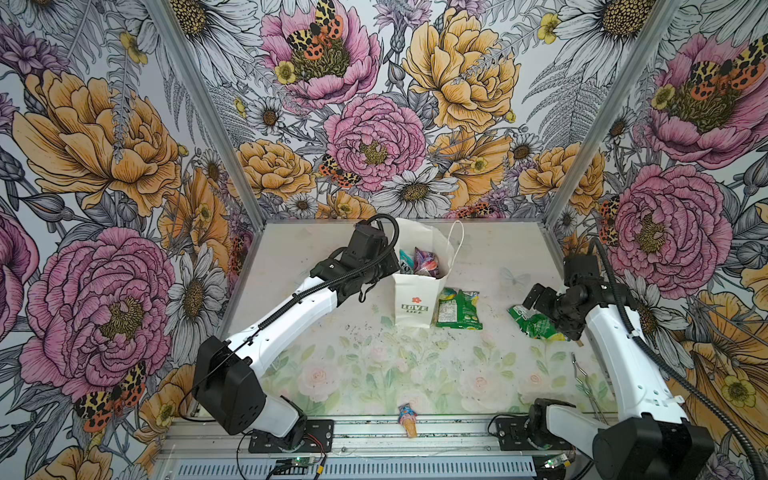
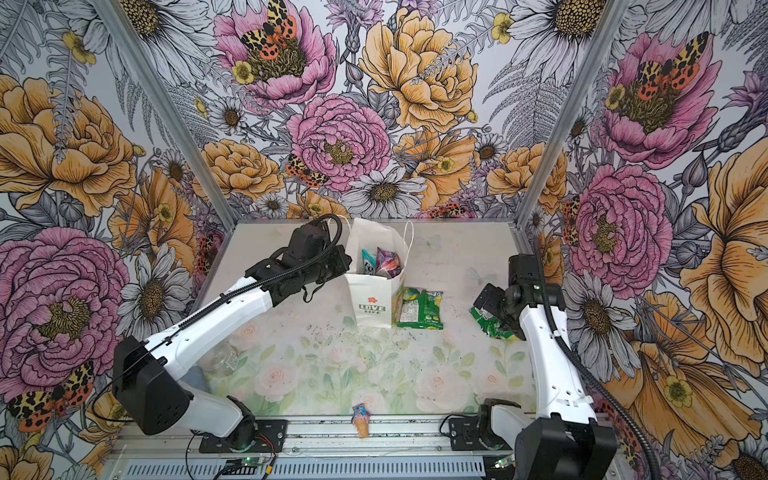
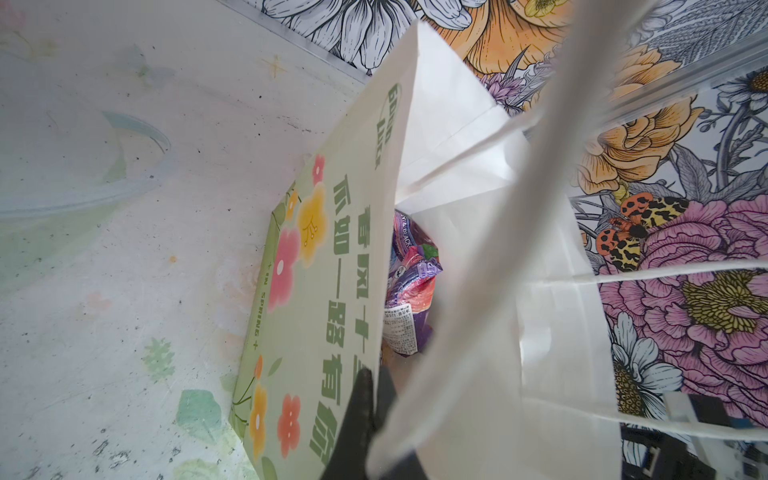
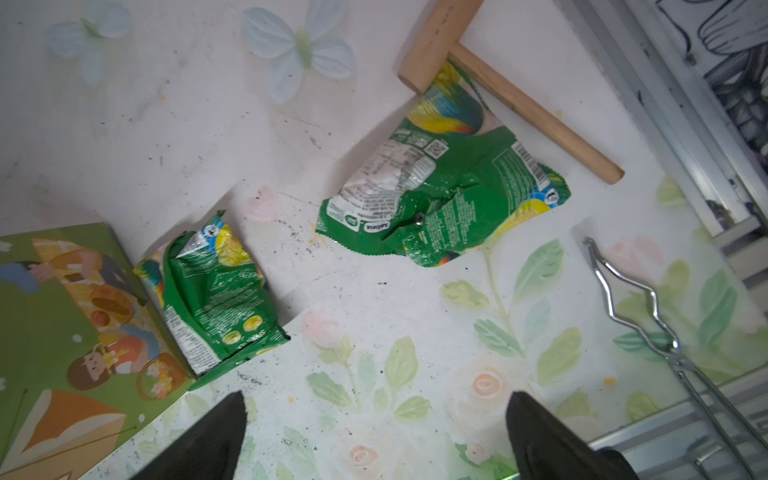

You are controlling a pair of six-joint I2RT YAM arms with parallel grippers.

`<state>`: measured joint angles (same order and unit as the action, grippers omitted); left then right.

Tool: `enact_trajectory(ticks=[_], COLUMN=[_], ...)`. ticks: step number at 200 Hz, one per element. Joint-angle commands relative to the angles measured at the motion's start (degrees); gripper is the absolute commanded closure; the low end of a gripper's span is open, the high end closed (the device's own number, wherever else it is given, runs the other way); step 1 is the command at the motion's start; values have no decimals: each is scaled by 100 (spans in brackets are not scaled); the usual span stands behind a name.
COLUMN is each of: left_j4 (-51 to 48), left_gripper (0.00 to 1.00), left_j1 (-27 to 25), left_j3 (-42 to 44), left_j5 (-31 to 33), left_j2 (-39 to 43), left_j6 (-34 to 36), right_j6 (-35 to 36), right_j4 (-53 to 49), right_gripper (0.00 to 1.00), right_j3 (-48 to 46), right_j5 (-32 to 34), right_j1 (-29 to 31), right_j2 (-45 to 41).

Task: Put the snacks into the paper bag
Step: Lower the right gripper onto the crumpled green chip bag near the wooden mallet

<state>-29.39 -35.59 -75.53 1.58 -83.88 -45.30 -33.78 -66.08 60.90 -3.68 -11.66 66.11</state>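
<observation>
Left arm (image 1: 291,309) extended; left tool (image 3: 374,392) clamped on the rim of the paper bag (image 1: 413,293). Right arm (image 1: 623,357) bent; right tool (image 4: 374,440) spread wide, empty, well right of the bag.

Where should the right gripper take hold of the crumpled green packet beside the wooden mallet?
Probably pinch the raised middle crease of the crumpled green packet, coming straight down: it lies flat, and the wooden mallet crowds one edge.

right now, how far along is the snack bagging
Done: at least a teal packet and a purple packet inside the paper bag. In hand: left gripper shut on the bag's rim; right gripper open, empty. Left: a green packet beside the bag and a crumpled green packet near the right gripper, both on the table.
</observation>
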Motion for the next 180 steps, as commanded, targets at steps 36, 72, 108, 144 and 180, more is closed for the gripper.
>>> enact_trajectory(ticks=[36,72,108,144,180], left_j4=[153,154,161,170,218], left_gripper=[100,100,100,100,100], left_j1=[57,58,53,65,95], left_j3=[29,29,15,22,47], left_j5=[-150,-158,-159,-180,-204], left_j2=[69,50,31,12,-10], left_j6=[-67,-85,-88,-58,-67], right_j6=[-370,-332,-194,-139,116], right_j4=[1397,1744,1981,2161,2230], right_gripper=[0,0,0,0,1], right_j3=[-405,-338,-321,-371,-336], right_j5=[-341,-233,13,-98,-389], right_j1=[-539,-552,-638,-742,-741], right_j2=[675,1160,1510,1791,2248])
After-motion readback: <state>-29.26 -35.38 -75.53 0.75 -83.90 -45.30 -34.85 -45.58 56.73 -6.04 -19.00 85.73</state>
